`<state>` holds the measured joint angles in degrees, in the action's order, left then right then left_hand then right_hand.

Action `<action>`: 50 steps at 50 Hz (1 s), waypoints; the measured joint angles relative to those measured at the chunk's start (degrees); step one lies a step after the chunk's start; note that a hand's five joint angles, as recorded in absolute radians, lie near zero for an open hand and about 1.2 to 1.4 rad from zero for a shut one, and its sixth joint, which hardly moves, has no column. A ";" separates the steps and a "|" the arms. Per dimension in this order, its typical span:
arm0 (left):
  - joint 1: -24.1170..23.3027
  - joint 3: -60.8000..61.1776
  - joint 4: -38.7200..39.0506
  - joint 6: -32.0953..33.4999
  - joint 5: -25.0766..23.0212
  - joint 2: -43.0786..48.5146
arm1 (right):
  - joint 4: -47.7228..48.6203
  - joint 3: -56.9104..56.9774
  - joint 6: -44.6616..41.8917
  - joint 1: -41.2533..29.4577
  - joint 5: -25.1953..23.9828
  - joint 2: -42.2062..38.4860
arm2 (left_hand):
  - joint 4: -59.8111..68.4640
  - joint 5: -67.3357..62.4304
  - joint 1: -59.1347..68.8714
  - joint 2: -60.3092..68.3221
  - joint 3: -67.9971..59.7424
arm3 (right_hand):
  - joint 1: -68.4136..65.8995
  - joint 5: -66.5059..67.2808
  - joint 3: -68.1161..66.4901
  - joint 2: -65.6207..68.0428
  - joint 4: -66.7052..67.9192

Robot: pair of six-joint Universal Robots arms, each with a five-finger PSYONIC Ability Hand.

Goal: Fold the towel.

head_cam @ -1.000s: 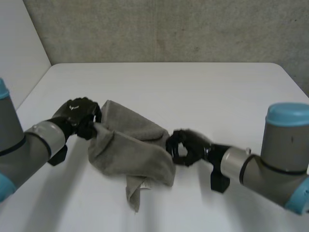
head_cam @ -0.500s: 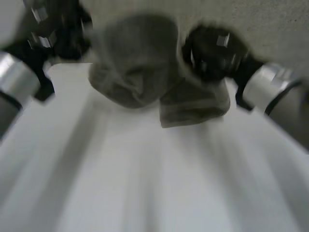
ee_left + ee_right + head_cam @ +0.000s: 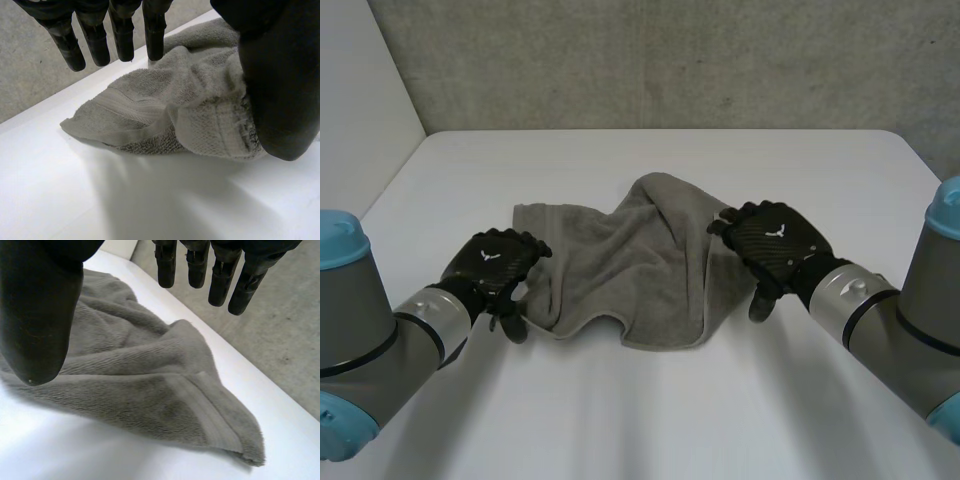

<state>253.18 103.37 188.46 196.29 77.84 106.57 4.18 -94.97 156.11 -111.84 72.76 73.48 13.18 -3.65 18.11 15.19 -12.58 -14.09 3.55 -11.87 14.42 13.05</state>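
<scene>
A grey towel (image 3: pixel 620 265) lies rumpled on the middle of the white table (image 3: pixel 640 410), partly spread with a raised fold at the back. My left hand (image 3: pixel 495 265) hovers over the towel's left edge with straight fingers (image 3: pixel 122 35) and holds nothing; the towel (image 3: pixel 165 115) lies under its palm. Over the towel's right edge my right hand (image 3: pixel 770 240) is open too, fingers (image 3: pixel 220 280) straight above the cloth (image 3: pixel 135 385). Neither hand grips the towel.
A grey wall (image 3: pixel 660 60) stands behind the table's far edge. A lighter panel (image 3: pixel 360 110) borders the table's left side. Bare table surface lies in front of the towel and to both sides.
Both hands had gripped the bunched towel and lifted it up. The towel now lies spread wider on the table, and both hands have opened and let it go.
</scene>
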 measured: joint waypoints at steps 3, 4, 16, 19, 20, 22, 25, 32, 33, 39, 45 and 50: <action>-0.15 0.12 -0.07 -0.19 0.03 -0.30 | 1.16 0.54 0.21 0.94 -0.39 -0.30 | 0.00 0.00 0.00 0.00 0.00 | 0.01 0.00 0.00 0.00 0.00; -0.25 0.27 -0.09 -0.26 0.03 -0.40 | 1.79 0.85 0.17 1.29 -0.71 -0.60 | 0.00 0.00 0.00 0.00 0.00 | 0.01 0.00 0.00 0.00 0.00; -1.76 3.40 -0.99 -0.46 -0.03 -2.18 | 3.51 11.66 -3.94 3.00 -7.08 -9.70 | 0.00 0.00 0.00 -0.25 0.00 | -1.24 1.71 0.00 0.21 0.00; -2.17 4.24 -1.09 -0.47 -0.03 -2.92 | 2.04 16.73 -5.73 3.21 -7.70 -13.77 | 0.00 0.00 0.00 -0.27 0.00 | -2.14 3.32 0.00 0.90 0.00; -2.30 4.62 -1.11 -0.47 -0.03 -3.25 | 1.29 18.99 -6.28 3.27 -7.80 -15.64 | 0.00 0.00 0.00 -0.28 0.00 | -2.63 3.93 0.00 1.71 0.00; -2.41 5.11 -1.11 -0.48 -0.04 -3.67 | 0.15 22.22 -6.86 3.31 -7.85 -18.36 | 0.00 0.00 0.00 -0.30 0.00 | -3.63 5.05 0.00 3.01 0.00; -2.52 5.86 -1.11 -0.48 -0.06 -4.37 | -2.30 28.14 -7.38 3.36 -7.72 -23.49 | 0.00 0.00 -0.01 -0.35 0.00 | -5.38 6.99 0.00 4.51 0.00; -2.57 6.48 -1.07 -0.47 -0.10 -4.91 | -5.35 37.27 -7.38 3.45 -7.02 -32.25 | 0.00 0.00 -0.01 -0.35 0.00 | -15.02 16.46 0.00 14.89 0.00; -2.57 6.52 -1.06 -0.47 -0.11 -4.91 | -5.48 37.93 -7.37 3.45 -6.95 -32.89 | 0.00 0.00 -0.01 -0.35 0.00 | -15.84 17.12 0.00 15.66 0.00; -2.55 6.76 -1.01 -0.47 -0.15 -4.91 | -6.16 41.28 -7.33 3.47 -6.66 -36.74 | 0.00 0.00 -0.01 -0.36 0.00 | -20.06 21.03 0.00 19.56 0.00; -2.56 6.99 -0.99 -0.47 -0.27 -4.88 | -7.10 42.20 -7.95 3.53 -6.64 -38.65 | 0.00 0.00 -0.01 -0.36 0.00 | -23.64 24.65 0.00 22.88 0.00; -2.59 7.11 -0.99 -0.47 -0.34 -4.88 | -7.78 42.11 -9.06 3.56 -6.66 -39.02 | 0.00 0.00 -0.01 -0.36 0.00 | -25.19 25.74 0.00 23.69 0.00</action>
<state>250.58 110.48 187.47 195.82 77.50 101.69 -3.59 -52.86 147.04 -108.29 66.10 34.46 13.18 -3.64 18.11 14.84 -12.58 -39.28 29.28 -11.87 38.11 13.05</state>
